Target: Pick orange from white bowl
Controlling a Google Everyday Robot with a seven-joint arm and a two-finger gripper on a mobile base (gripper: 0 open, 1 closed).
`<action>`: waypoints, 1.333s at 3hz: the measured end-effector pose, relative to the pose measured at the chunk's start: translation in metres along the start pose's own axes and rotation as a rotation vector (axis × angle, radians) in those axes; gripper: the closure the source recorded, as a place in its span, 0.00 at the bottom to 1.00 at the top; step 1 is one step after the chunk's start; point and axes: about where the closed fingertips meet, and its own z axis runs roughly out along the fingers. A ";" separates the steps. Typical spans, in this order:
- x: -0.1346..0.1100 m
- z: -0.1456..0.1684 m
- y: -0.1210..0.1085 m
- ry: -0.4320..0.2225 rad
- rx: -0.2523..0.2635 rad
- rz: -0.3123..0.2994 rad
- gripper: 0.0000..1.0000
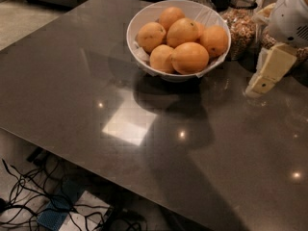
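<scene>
Tool [259, 86] hangs R of white bowl [136, 20] w/ oranges [190, 57], dark table [72, 81]; glass jar [238, 25] beside bowl.
</scene>
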 end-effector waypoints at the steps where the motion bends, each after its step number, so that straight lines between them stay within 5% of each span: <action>1: -0.009 0.005 -0.045 -0.154 0.057 0.074 0.00; 2: -0.017 0.000 -0.079 -0.233 0.110 0.133 0.00; 4: -0.018 0.020 -0.094 -0.263 0.082 0.135 0.00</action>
